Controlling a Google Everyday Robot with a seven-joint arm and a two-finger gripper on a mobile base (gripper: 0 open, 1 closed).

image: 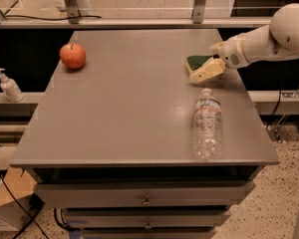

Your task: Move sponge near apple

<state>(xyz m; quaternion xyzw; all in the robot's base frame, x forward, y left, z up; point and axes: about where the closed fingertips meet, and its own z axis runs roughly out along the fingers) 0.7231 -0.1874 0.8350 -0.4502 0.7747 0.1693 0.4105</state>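
Apple (73, 56): red-orange, glossy, dark stem. Sponge (195, 61): dark green top, pale yellow edge. Tabletop (129, 98): plain matte grey-brown, no pattern. Pincer (209, 69): cream-tan, at the right rear of the tabletop, against the sponge; the arm behind it is white. Bottle (207, 126): clear with a pale label. Dispenser (9, 85) at far left: white. Floor (284, 183): beige with dark speckles.

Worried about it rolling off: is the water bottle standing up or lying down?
Lying down: the bottle rests on its side on the table, cap toward the tool, which is at the sponge.
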